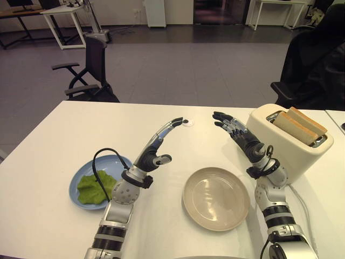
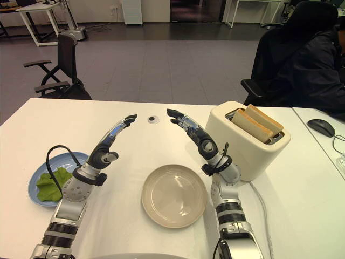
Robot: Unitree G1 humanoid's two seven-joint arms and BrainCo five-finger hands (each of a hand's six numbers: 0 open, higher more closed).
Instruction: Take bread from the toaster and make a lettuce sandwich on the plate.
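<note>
A cream toaster (image 1: 291, 145) stands at the right of the white table, with two toast slices (image 1: 299, 127) sticking out of its slots. An empty beige plate (image 1: 216, 198) lies in the middle near the front. A blue plate (image 1: 81, 181) at the left holds a green lettuce leaf (image 1: 96, 188). My left hand (image 1: 159, 144) is raised between the two plates, fingers stretched out and holding nothing. My right hand (image 1: 237, 134) is raised just left of the toaster, above the beige plate's far side, open and empty.
A small round white disc with a dark centre (image 1: 187, 122) lies on the table beyond my hands. A black cable (image 1: 102, 156) loops off my left wrist over the blue plate. A computer mouse (image 2: 322, 127) rests at the far right. Office chairs stand behind the table.
</note>
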